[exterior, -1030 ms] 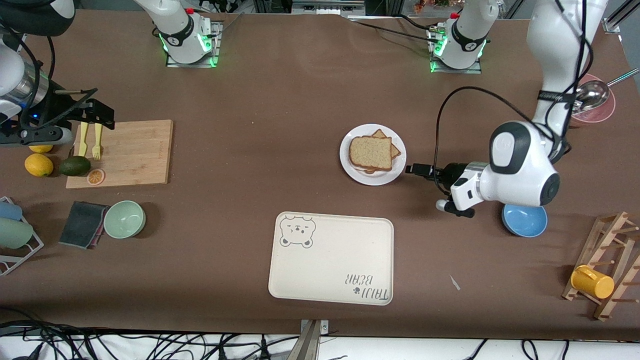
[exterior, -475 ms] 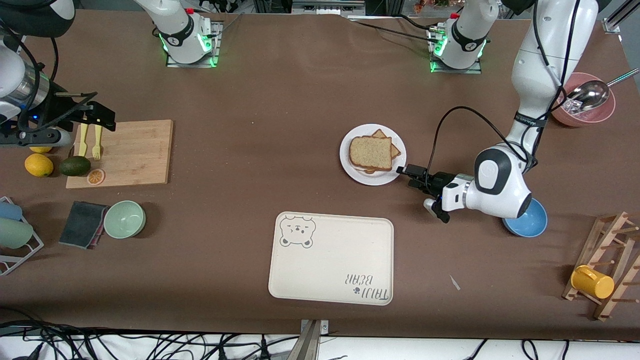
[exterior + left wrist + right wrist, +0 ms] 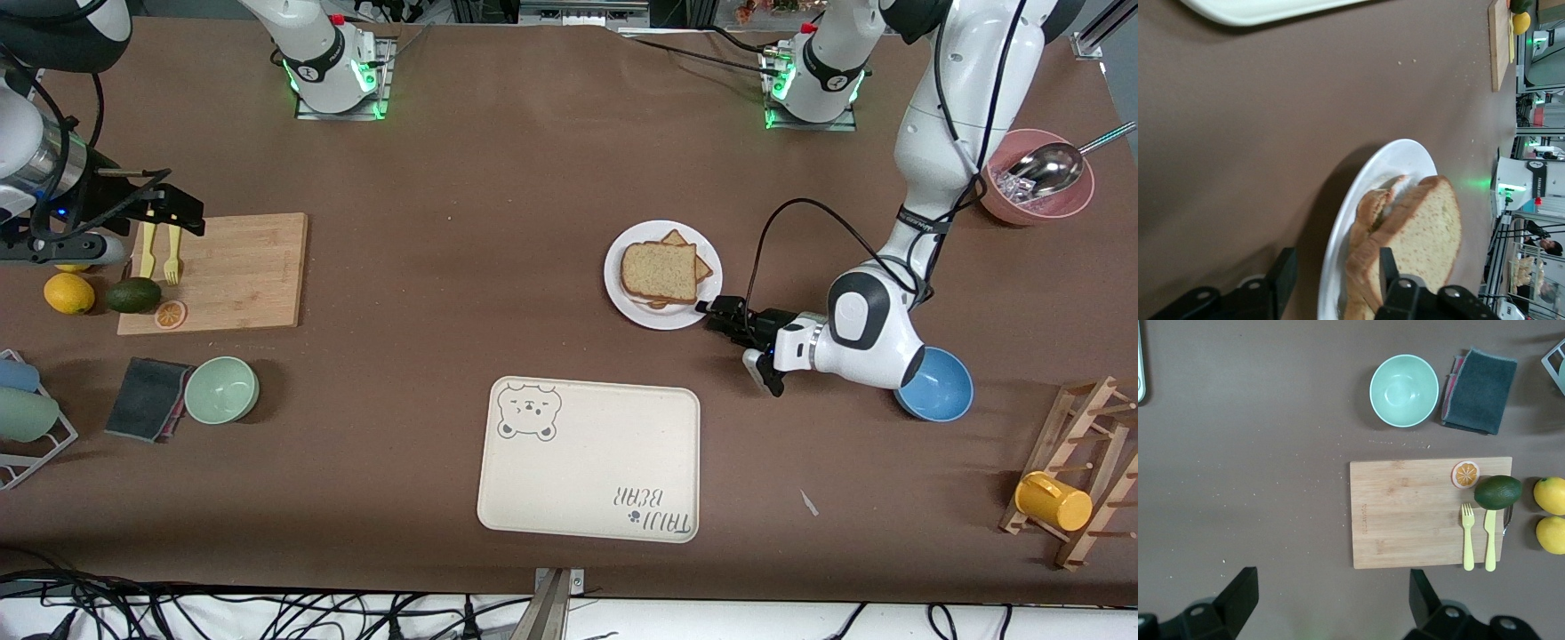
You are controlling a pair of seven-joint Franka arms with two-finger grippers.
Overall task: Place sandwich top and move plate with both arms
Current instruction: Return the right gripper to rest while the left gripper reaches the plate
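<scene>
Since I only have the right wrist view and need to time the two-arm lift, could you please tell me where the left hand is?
Observer: The left hand is at the rim of the plate, on the side toward the left arm's end of the table.
Operator: Is it gripping yet?
Observer: No; its fingers are open, with the rim between them.
Operator: And the sandwich top?
Observer: The sandwich top already lies on the stack on the plate.
</scene>
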